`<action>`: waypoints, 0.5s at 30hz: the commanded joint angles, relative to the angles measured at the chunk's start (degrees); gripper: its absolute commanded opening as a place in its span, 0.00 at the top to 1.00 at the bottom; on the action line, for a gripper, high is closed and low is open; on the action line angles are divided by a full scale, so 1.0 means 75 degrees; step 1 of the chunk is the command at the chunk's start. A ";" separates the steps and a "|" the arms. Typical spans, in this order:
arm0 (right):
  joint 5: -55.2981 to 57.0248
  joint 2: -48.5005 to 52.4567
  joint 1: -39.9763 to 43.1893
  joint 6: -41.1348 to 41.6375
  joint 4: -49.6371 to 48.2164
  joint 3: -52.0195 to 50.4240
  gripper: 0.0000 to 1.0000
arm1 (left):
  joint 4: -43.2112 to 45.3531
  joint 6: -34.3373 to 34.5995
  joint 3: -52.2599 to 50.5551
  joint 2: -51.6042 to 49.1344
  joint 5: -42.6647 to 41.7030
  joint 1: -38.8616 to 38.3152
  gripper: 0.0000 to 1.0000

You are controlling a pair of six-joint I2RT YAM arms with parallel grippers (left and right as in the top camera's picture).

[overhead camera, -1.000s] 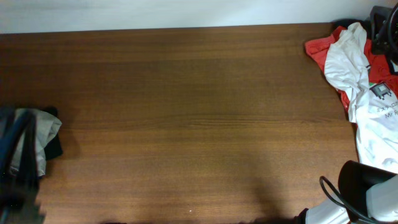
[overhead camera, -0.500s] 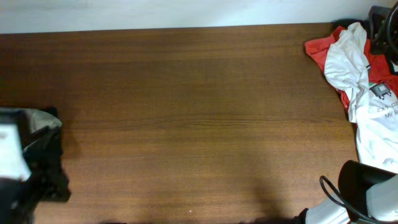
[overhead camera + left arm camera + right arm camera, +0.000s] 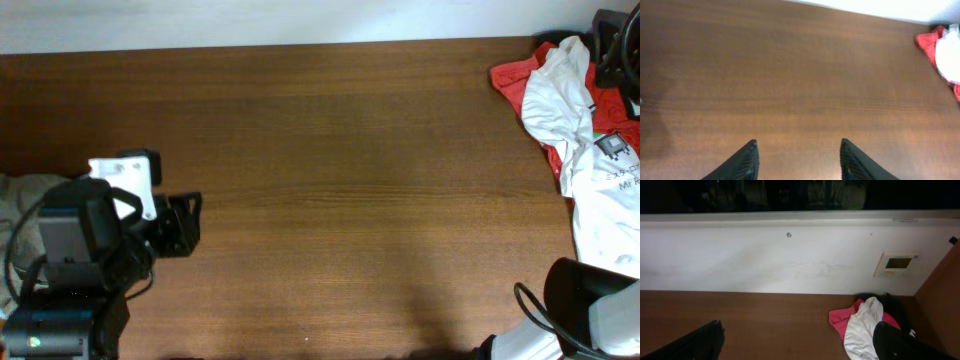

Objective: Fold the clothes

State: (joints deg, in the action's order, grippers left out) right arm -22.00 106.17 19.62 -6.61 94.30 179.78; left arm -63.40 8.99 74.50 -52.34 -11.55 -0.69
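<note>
Clothes: khaki, crumpled at left edge of table | left pincer: released, empty | right pincer: released

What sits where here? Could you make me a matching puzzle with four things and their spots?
Things:
1. khaki garment
2. white T-shirt
3. red garment
4. left gripper

Places or states:
a. above the bare table, jaws apart, empty
b. far right corner, partly covered by another garment
c. bunched at the left edge, half hidden by the robot
d. along the right edge, lying over another garment

Pairs: 1-c, 2-d, 3-b, 4-a
</note>
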 commanded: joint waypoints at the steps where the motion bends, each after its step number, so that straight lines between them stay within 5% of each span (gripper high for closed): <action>1: -0.0041 -0.0006 -0.0026 -0.0003 -0.0023 0.0020 0.01 | -0.0192 -0.0280 -0.0143 0.0154 -0.0565 -0.0003 0.01; 7: -0.0041 -0.0006 -0.0026 -0.0003 -0.0023 0.0020 0.01 | 0.2186 -0.0297 -0.1265 0.0096 0.0469 -0.0003 0.01; 12: -0.0041 -0.0006 -0.0026 -0.0003 -0.0023 0.0020 0.01 | 0.8341 -0.0289 -0.5525 0.1848 0.0522 -0.0087 0.01; 15: -0.0041 -0.0006 -0.0026 -0.0003 -0.0023 0.0020 0.01 | 1.0217 -0.0291 -0.7528 0.3567 0.1151 -0.0087 0.01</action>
State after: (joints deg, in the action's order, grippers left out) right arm -22.00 106.19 19.62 -6.59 94.26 179.78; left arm 7.40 7.33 28.12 -35.40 -7.22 -1.13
